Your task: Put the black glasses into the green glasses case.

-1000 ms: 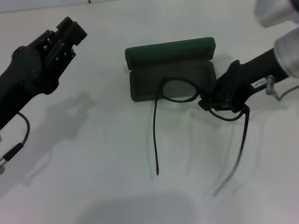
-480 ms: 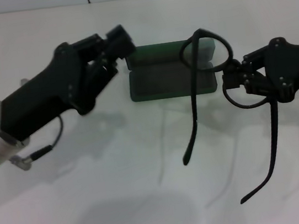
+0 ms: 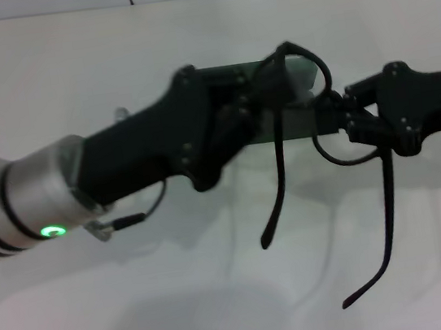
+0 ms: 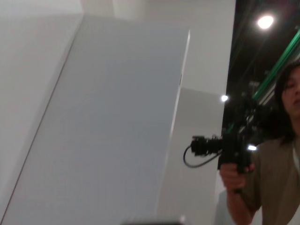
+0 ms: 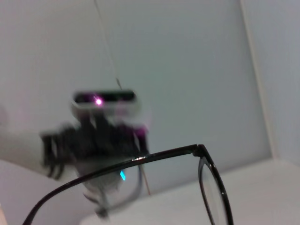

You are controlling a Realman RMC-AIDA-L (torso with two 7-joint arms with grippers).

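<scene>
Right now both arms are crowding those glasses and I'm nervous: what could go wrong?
The right gripper holds the black glasses by one lens rim, so a tug from the left gripper could bend them. The left arm hides most of the green glasses case. The dangling temples may snag its edge.

The white table carries the open green glasses case, largely hidden.

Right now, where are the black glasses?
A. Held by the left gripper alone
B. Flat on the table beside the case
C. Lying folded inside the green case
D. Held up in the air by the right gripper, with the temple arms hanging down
D: in the head view the right gripper holds the black glasses lifted above the green glasses case, both temple arms hanging down, while the left gripper reaches in beside the frame.
</scene>
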